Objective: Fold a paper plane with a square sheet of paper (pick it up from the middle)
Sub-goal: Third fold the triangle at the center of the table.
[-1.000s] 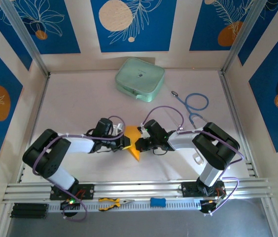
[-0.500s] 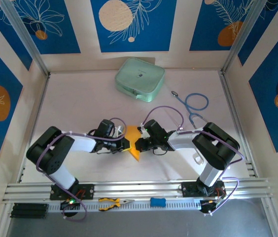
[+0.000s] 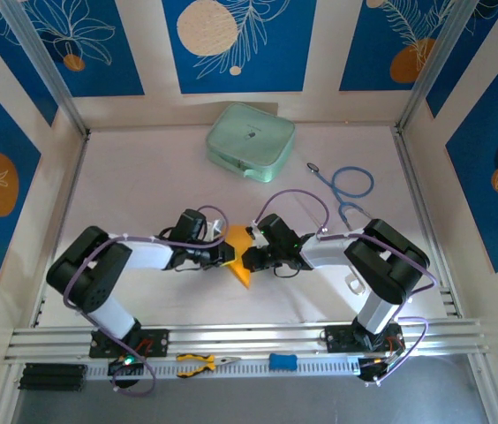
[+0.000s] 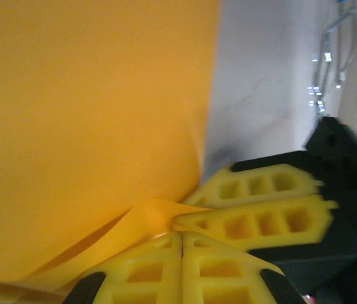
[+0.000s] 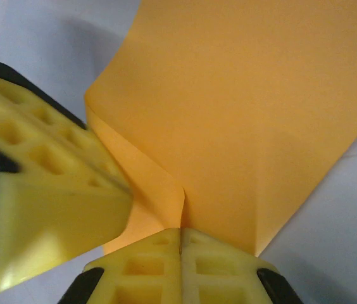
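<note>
The square sheet of paper [image 3: 241,272] is orange-yellow and stands bunched up between the two grippers at the table's middle front. My left gripper [image 3: 230,254] meets it from the left and my right gripper [image 3: 248,258] from the right, tip to tip. In the right wrist view my right gripper [image 5: 181,229] is shut with a raised fold of the paper [image 5: 254,107] running into its tips; the left one's yellow fingers [image 5: 45,196] press in beside it. In the left wrist view my left gripper [image 4: 181,233] is shut at a curled flap of the paper [image 4: 90,114], against the right one's fingers [image 4: 267,221].
A pale green rounded case [image 3: 251,141] lies at the back centre. A blue stethoscope [image 3: 348,187] lies at the back right. Orange-handled pliers [image 3: 200,361] and a small blue object [image 3: 282,361] rest on the rail at the near edge.
The left arm's elbow has shifted a little to the right and its wrist has turned slightly. The paper, both grips and the right arm look the same.
</note>
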`<state>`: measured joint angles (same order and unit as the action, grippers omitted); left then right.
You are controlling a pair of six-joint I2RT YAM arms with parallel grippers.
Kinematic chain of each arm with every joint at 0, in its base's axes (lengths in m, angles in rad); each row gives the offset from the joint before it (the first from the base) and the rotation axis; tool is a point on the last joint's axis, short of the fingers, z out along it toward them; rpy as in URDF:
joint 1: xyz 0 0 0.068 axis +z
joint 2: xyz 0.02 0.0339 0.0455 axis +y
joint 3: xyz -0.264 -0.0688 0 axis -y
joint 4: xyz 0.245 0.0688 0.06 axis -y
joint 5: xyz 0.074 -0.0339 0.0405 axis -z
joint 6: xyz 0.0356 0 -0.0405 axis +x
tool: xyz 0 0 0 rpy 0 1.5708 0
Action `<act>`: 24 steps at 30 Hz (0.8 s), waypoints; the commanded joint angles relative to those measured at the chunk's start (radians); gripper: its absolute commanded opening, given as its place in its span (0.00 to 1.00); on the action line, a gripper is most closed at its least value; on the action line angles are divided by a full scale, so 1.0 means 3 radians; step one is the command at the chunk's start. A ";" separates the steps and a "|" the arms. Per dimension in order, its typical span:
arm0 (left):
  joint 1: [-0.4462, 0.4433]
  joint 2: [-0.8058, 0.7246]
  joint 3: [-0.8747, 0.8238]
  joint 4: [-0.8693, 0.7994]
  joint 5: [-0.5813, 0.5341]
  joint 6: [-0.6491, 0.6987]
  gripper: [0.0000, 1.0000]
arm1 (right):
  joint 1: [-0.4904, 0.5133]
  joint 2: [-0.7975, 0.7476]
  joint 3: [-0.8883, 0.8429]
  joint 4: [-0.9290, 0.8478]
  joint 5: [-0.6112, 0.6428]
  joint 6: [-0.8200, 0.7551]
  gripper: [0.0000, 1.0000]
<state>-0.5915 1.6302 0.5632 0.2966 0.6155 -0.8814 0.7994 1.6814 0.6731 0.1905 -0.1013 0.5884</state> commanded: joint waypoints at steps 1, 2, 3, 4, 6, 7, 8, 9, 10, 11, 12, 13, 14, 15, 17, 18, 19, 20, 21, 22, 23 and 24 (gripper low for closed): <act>-0.0012 0.0097 -0.0033 -0.0045 -0.0076 0.0039 0.00 | 0.0030 0.0086 0.0005 -0.0269 0.0086 0.0002 0.00; -0.0008 0.0094 -0.0049 -0.0046 -0.0095 0.0043 0.00 | 0.0026 0.0086 0.0008 -0.0272 0.0084 -0.0003 0.00; -0.0011 0.0081 -0.0062 -0.0050 -0.0107 0.0046 0.00 | 0.0030 0.0084 0.0010 -0.0272 0.0087 0.0001 0.00; -0.0008 0.0074 -0.0060 -0.0067 -0.0109 0.0065 0.00 | 0.0030 0.0085 0.0007 -0.0268 0.0087 0.0001 0.00; -0.0011 0.0021 -0.0057 -0.0072 -0.0105 0.0078 0.00 | 0.0030 0.0087 0.0009 -0.0270 0.0082 0.0002 0.00; -0.0011 -0.0025 -0.0048 -0.0079 -0.0099 0.0089 0.00 | 0.0033 0.0091 0.0014 -0.0271 0.0082 0.0002 0.00; -0.0011 -0.0072 -0.0039 -0.0094 -0.0097 0.0099 0.00 | 0.0030 0.0089 0.0012 -0.0268 0.0082 0.0002 0.00; -0.0012 -0.0129 -0.0028 -0.0122 -0.0105 0.0109 0.02 | 0.0030 0.0093 0.0011 -0.0269 0.0082 0.0002 0.00; -0.0008 -0.0197 -0.0014 -0.0167 -0.0122 0.0134 0.04 | 0.0030 0.0097 0.0015 -0.0270 0.0082 0.0002 0.00; -0.0012 -0.0254 0.0001 -0.0216 -0.0137 0.0158 0.06 | 0.0031 0.0096 0.0012 -0.0273 0.0082 0.0002 0.00; -0.0010 -0.0321 0.0004 -0.0257 -0.0160 0.0170 0.07 | 0.0028 0.0101 0.0019 -0.0279 0.0082 0.0002 0.00; -0.0010 -0.0385 0.0000 -0.0291 -0.0202 0.0180 0.09 | 0.0027 0.0099 0.0012 -0.0278 0.0086 0.0002 0.00; -0.0012 -0.0437 -0.0017 -0.0329 -0.0252 0.0168 0.10 | 0.0028 0.0100 0.0012 -0.0275 0.0084 0.0002 0.00; -0.0012 -0.0484 -0.0053 -0.0321 -0.0304 0.0141 0.10 | 0.0029 0.0104 0.0013 -0.0272 0.0091 0.0005 0.00; -0.0010 -0.0511 -0.0129 -0.0207 -0.0286 0.0066 0.10 | 0.0025 0.0109 0.0013 -0.0268 0.0091 0.0012 0.00; -0.0011 -0.0502 -0.0129 -0.0210 -0.0266 0.0072 0.10 | 0.0026 0.0109 0.0011 -0.0266 0.0086 0.0017 0.00; -0.0010 -0.0477 -0.0116 -0.0226 -0.0249 0.0085 0.10 | 0.0025 0.0116 0.0015 -0.0257 0.0082 0.0021 0.00; -0.0012 -0.0455 -0.0118 -0.0217 -0.0233 0.0090 0.09 | 0.0027 0.0116 0.0019 -0.0257 0.0078 0.0018 0.00; -0.0008 -0.0420 -0.0110 -0.0190 -0.0222 0.0087 0.09 | 0.0028 0.0120 0.0020 -0.0260 0.0073 0.0012 0.00; -0.0009 -0.0382 -0.0112 -0.0152 -0.0204 0.0076 0.08 | 0.0027 0.0123 0.0028 -0.0264 0.0072 0.0011 0.00; -0.0011 -0.0348 -0.0112 -0.0119 -0.0190 0.0067 0.08 | 0.0029 0.0127 0.0032 -0.0269 0.0069 0.0009 0.00; -0.0012 -0.0305 -0.0111 -0.0099 -0.0184 0.0061 0.07 | 0.0026 0.0124 0.0034 -0.0270 0.0072 0.0007 0.00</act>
<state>-0.5915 1.5093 0.5407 0.2493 0.5495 -0.8589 0.7994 1.6855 0.6792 0.1875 -0.1017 0.5888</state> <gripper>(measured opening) 0.077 0.063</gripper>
